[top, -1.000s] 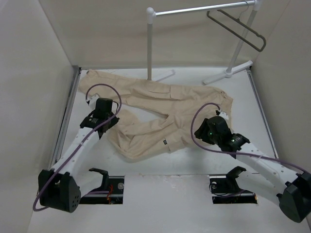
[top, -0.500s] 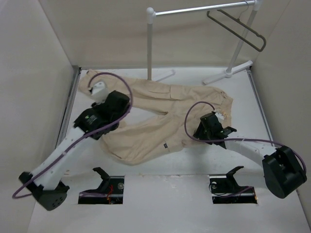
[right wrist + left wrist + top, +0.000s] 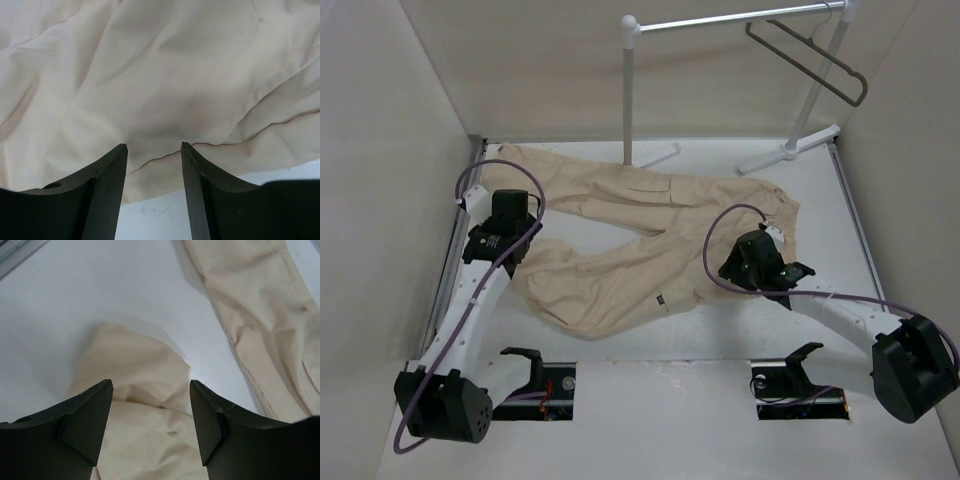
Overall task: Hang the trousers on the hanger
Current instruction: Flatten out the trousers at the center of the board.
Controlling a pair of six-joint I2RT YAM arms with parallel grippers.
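The trousers (image 3: 640,235) lie crumpled and spread across the middle of the white tabletop (image 3: 720,335), one leg reaching toward the far left corner. The hanger (image 3: 810,60) hangs by its hook from the white rack (image 3: 630,90) at the far right, well apart from the cloth. The left gripper (image 3: 150,385) hovers over a leg end near the left edge, jaws wide and holding nothing. The right gripper (image 3: 154,146) sits above the waist end, jaws apart over wrinkled fabric, nothing clamped
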